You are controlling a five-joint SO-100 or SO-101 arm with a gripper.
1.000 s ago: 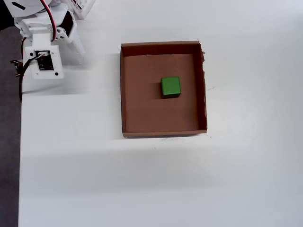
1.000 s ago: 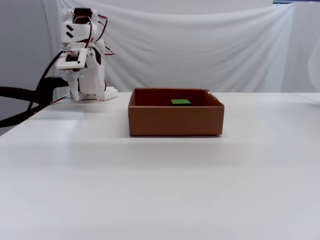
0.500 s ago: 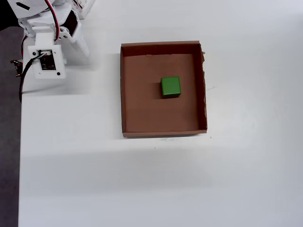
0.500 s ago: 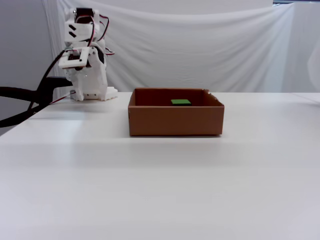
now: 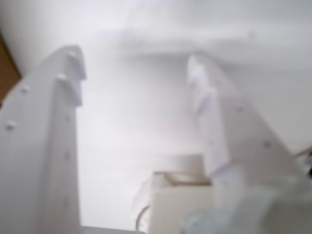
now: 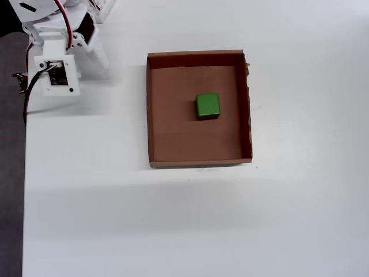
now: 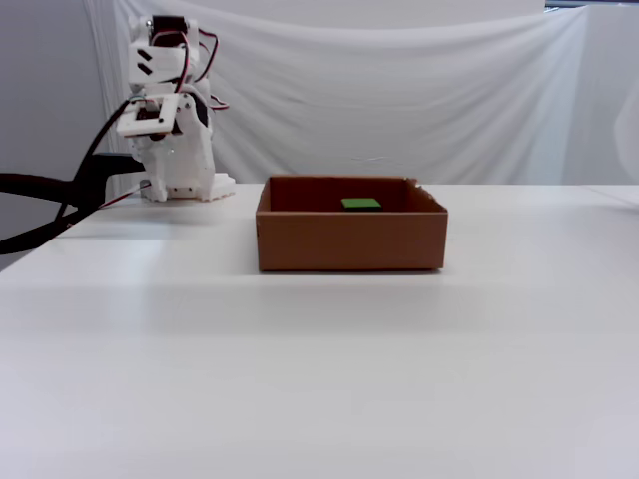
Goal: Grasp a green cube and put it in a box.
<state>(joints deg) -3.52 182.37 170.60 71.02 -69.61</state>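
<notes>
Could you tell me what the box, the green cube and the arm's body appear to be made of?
The box looks like plain brown cardboard: matte, with a ragged right edge in the overhead view. The green cube has flat, matte, evenly coloured faces; painted wood, foam or plastic cannot be told apart. The arm looks like white printed plastic, matte, with red wires showing. The gripper fingers look the same, though blurred.

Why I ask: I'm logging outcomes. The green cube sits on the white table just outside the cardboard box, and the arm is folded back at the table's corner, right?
Not quite. The overhead view shows the green cube resting inside the box, on its floor, not on the table. The arm is folded back at the corner as you say.
</notes>
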